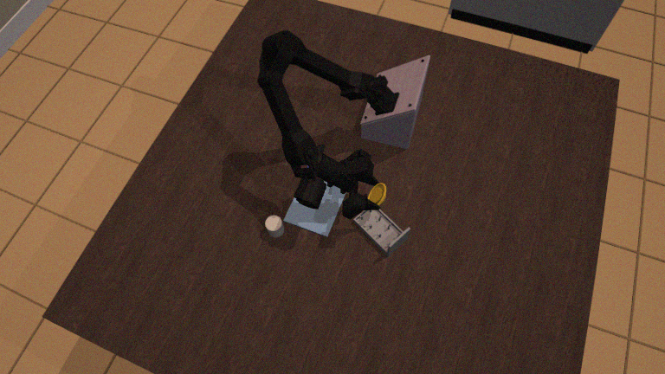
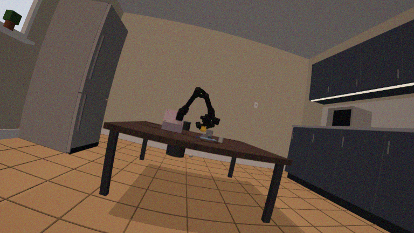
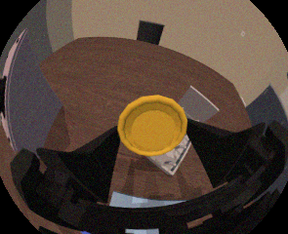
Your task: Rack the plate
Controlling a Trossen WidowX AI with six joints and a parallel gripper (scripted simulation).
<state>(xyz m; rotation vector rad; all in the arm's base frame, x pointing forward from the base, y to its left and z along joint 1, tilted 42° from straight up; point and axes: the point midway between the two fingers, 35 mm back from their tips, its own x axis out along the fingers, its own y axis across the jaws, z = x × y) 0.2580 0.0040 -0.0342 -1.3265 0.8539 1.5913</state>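
My gripper (image 1: 368, 196) (image 2: 204, 127) (image 3: 151, 125) is shut on the yellow plate (image 1: 377, 193) (image 2: 202, 129) (image 3: 151, 125) and holds it on edge in the air. The plate hangs just above the near end of the grey dish rack (image 1: 382, 230) (image 2: 209, 132) (image 3: 197, 104), a small open tray with rows of pegs, lying on the dark wooden table (image 1: 490, 232) (image 2: 250, 152). In the wrist view the plate's face fills the space between the two dark fingers, and part of the rack shows behind and below it.
A pale blue mat (image 1: 313, 216) (image 2: 208, 139) lies left of the rack under the arm. A cream cup (image 1: 274, 225) (image 2: 220, 139) stands left of the mat. A pinkish wedge-shaped block (image 1: 397, 102) (image 2: 171, 121) holds the arm's base at the back. A fridge (image 2: 73, 74) stands beyond the table.
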